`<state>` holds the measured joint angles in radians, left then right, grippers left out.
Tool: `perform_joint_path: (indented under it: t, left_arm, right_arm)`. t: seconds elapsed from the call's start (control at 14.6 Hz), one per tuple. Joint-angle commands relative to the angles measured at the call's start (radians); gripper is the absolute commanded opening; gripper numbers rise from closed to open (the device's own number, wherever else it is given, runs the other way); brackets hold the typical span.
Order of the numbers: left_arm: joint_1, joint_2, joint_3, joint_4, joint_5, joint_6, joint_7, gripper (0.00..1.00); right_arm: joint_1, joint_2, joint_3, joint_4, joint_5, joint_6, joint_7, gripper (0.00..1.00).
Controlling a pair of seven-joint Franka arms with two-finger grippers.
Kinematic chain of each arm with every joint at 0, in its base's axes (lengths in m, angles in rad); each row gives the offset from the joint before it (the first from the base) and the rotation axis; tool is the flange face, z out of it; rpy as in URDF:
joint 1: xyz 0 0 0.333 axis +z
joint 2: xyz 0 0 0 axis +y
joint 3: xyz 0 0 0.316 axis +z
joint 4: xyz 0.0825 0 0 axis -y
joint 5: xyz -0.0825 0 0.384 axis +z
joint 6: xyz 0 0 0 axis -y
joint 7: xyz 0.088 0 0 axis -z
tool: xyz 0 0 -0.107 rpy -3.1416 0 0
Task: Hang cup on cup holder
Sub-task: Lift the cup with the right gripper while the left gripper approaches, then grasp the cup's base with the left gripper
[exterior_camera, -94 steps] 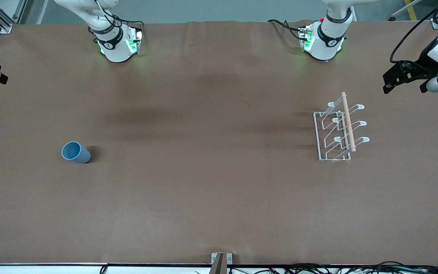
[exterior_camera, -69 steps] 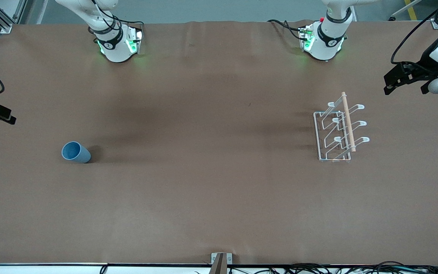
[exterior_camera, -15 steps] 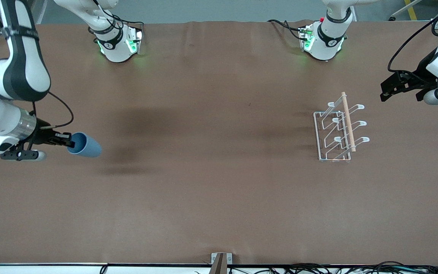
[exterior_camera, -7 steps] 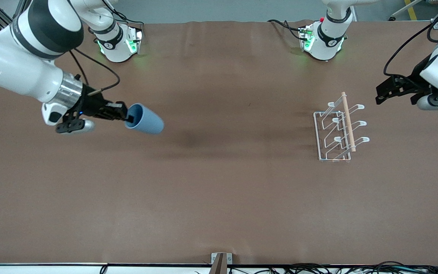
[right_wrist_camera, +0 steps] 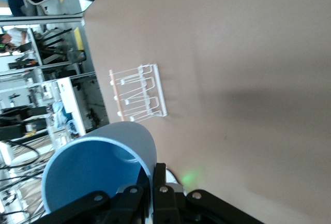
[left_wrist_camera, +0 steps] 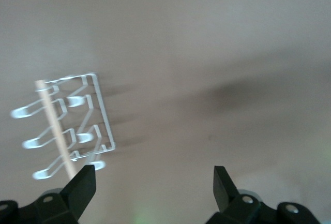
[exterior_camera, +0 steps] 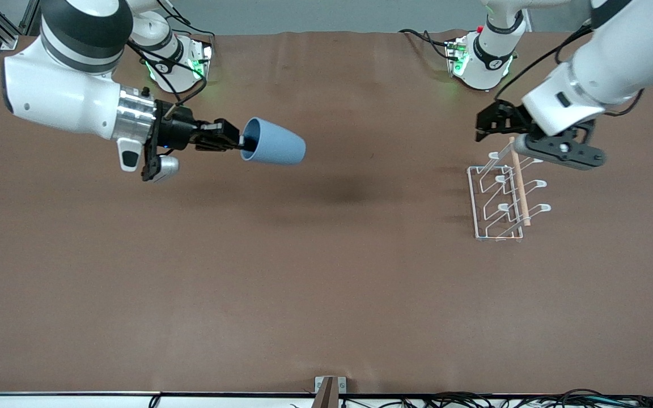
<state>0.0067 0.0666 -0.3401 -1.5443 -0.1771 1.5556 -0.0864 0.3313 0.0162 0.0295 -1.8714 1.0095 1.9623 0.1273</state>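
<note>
The light-blue cup (exterior_camera: 274,149) is up in the air on its side, base pointing toward the left arm's end of the table. My right gripper (exterior_camera: 242,141) is shut on its rim, one finger inside and one outside, over the table's part near the right arm's base. The right wrist view shows the cup (right_wrist_camera: 98,169) held by the right gripper (right_wrist_camera: 150,176), with the cup holder (right_wrist_camera: 137,92) far off. The white wire cup holder (exterior_camera: 500,195) stands toward the left arm's end. My left gripper (exterior_camera: 483,129) hangs open and empty over the holder's end nearest the bases. The left wrist view shows the left gripper (left_wrist_camera: 153,178) and the cup holder (left_wrist_camera: 67,125).
Both arm bases (exterior_camera: 172,68) (exterior_camera: 480,62) stand along the table edge farthest from the front camera. A small metal bracket (exterior_camera: 330,387) and cables lie at the edge nearest that camera. Brown table surface (exterior_camera: 326,272) stretches between the cup and the holder.
The right arm has carried the cup higher and toward the left arm's end of the table. The left arm has swung in from the table's end to over the cup holder.
</note>
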Motion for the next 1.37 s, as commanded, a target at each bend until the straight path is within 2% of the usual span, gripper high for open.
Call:
perform_joint_path:
  t: [0.0, 0.14, 0.34, 0.48, 0.68, 0.82, 1.16, 1.3]
  left_arm:
    - [-0.029, 0.033, -0.052, 0.041, -0.015, -0.014, 0.083, 1.0]
    - [-0.069, 0.035, -0.095, 0.079, -0.012, -0.012, 0.138, 1.0]
    - [-0.119, 0.029, -0.122, 0.098, -0.016, -0.014, 0.229, 1.0]
    - [-0.12, 0.028, -0.157, 0.11, -0.033, -0.012, 0.328, 1.0]
    - [-0.129, 0.041, -0.174, 0.11, -0.093, 0.024, 0.494, 1.0]
    - [-0.151, 0.047, -0.195, 0.105, -0.09, 0.064, 0.505, 1.0]
    - [-0.25, 0.09, -0.195, 0.099, -0.065, 0.159, 0.507, 1.0]
    - [-0.264, 0.091, -0.195, 0.099, -0.021, 0.191, 0.542, 1.0]
  right_arm:
    - [0.043, -0.002, -0.011, -0.014, 0.127, 0.003, -0.009, 0.01]
    - [0.066, 0.004, -0.011, -0.014, 0.142, 0.009, -0.081, 0.02]
    - [0.084, 0.03, -0.01, -0.015, 0.146, -0.003, -0.191, 0.02]
    - [0.112, 0.059, -0.01, -0.014, 0.146, -0.002, -0.236, 0.02]
    - [0.123, 0.08, -0.01, -0.002, 0.161, -0.002, -0.28, 0.02]
    - [0.123, 0.084, -0.01, -0.002, 0.201, -0.003, -0.325, 0.02]
    - [0.121, 0.099, -0.01, -0.002, 0.309, -0.006, -0.432, 0.03]
    - [0.123, 0.111, -0.01, -0.003, 0.356, -0.028, -0.459, 0.03]
